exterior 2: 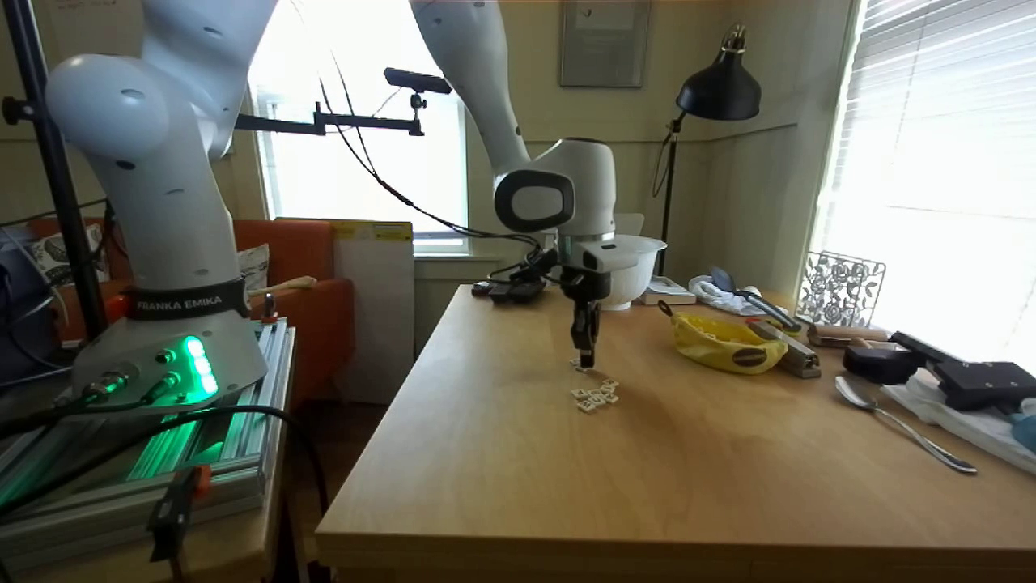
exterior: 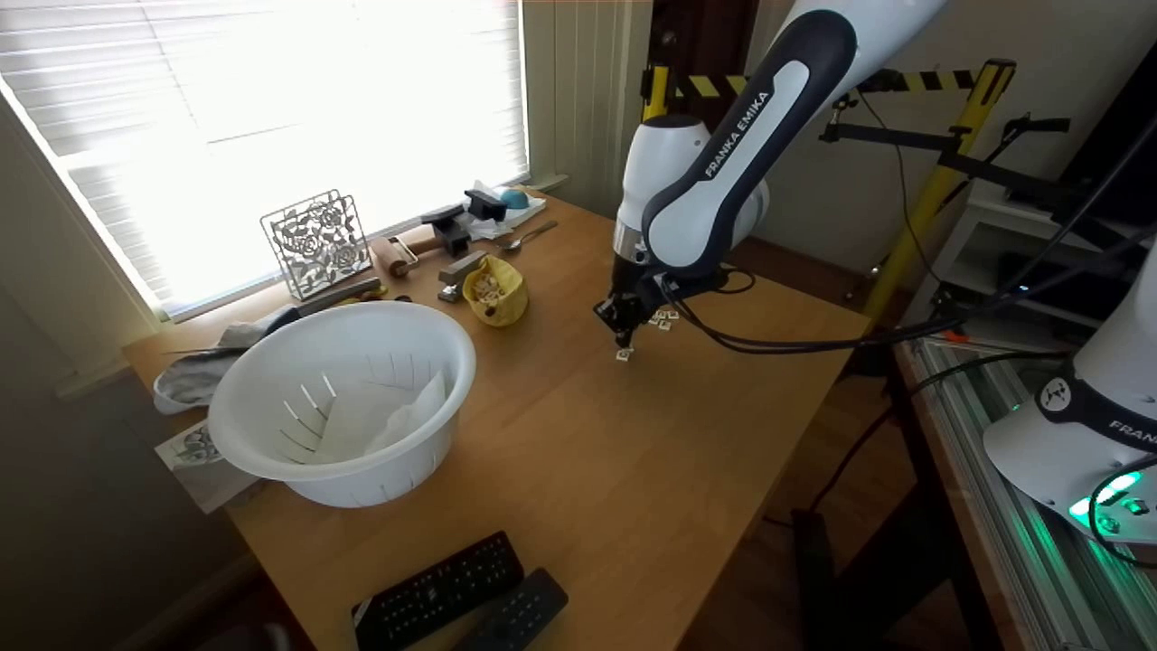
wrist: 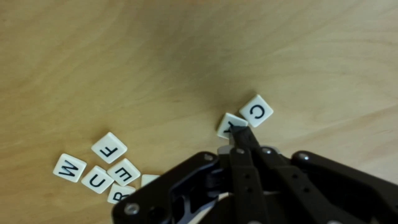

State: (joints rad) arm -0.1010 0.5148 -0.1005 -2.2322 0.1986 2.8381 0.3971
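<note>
Wooden tabletop (wrist: pixel 155 77): narrowed, empty pincer (wrist: pixel 242 131) over a half-hidden letter tile (wrist: pixel 228 123) paired with tile C (wrist: pixel 256 111); loose tiles (wrist: pixel 123 172), wrist-view left, look unarranged.

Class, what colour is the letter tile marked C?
White; the tile shows best in the wrist view.

White arm (exterior: pixel 743 163) lettered FRANKA EMIKA
The black hand (wrist: pixel 242 132) is dotted with screws (wrist: pixel 131 208); black cables (exterior: pixel 795 347) are strung alongside.
</note>
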